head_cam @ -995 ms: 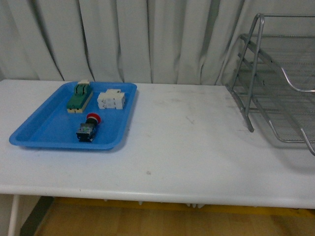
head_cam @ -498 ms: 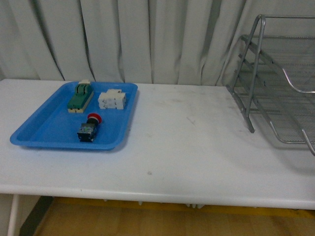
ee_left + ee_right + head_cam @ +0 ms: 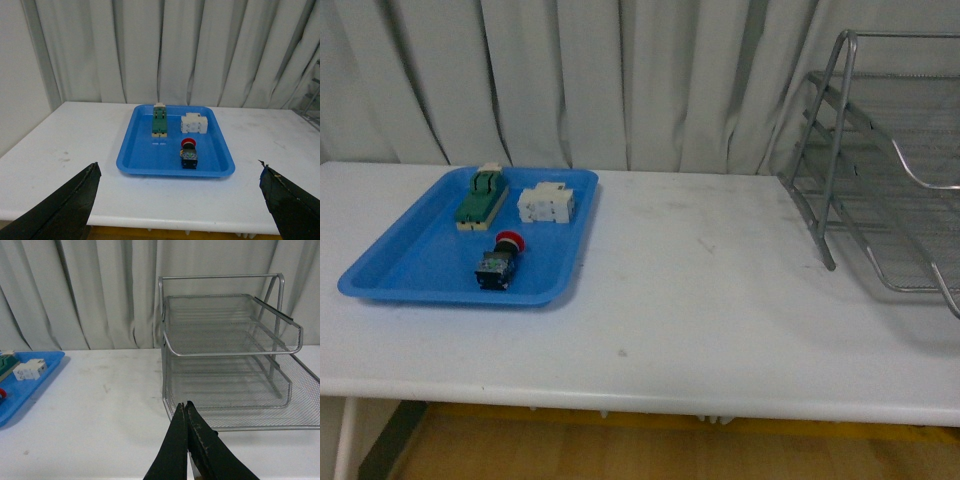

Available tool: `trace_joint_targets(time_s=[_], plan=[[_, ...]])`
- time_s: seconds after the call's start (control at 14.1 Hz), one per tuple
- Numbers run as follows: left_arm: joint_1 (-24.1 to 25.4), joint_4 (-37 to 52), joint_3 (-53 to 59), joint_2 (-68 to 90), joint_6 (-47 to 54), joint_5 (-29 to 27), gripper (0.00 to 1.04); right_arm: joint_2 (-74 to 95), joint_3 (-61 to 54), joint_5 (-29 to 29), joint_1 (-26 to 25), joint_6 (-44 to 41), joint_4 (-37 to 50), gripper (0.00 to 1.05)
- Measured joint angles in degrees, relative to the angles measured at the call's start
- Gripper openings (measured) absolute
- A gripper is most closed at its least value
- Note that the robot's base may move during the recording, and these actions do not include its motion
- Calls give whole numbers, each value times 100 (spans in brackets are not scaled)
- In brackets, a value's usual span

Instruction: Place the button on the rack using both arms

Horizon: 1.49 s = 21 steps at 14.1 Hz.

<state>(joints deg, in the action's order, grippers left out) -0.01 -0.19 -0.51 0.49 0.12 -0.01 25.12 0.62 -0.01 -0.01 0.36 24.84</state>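
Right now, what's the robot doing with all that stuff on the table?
It isn't holding anything yet. The button lies in the blue tray, near a green block and a white block. The left end effector is open and faces that tray. The right end effector is shut and faces the rack. The button is not on the rack yet.

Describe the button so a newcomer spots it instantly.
On the left of the white table sits a flat blue plastic tray. Of its three parts, the button lies nearest the robot. Only it has a red cap on a dark body; its neighbours are the green block and the white block.
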Motion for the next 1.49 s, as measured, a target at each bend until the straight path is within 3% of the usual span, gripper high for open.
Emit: trace_joint_targets(time_s=[0.57, 1.0, 1.07, 1.28, 1.35, 1.49], plan=[[0, 0, 0, 0, 2, 0, 98, -643, 0, 0, 0, 2, -614, 2], [0, 0, 0, 0, 2, 0, 98, -1561, 0, 0, 0, 0, -1543, 2], [0, 0, 0, 0, 2, 0, 98, -2083, 2, -15, 0, 0, -2365, 2], [0, -2, 0, 0, 2, 2, 98, -2490, 2, 2, 0, -2, -2507, 2], [0, 0, 0, 0, 0, 0, 98, -2492, 2, 2, 0, -11, -2505, 8], [0, 0, 0, 0, 2, 0, 98, -2492, 2, 2, 0, -11, -2505, 32]])
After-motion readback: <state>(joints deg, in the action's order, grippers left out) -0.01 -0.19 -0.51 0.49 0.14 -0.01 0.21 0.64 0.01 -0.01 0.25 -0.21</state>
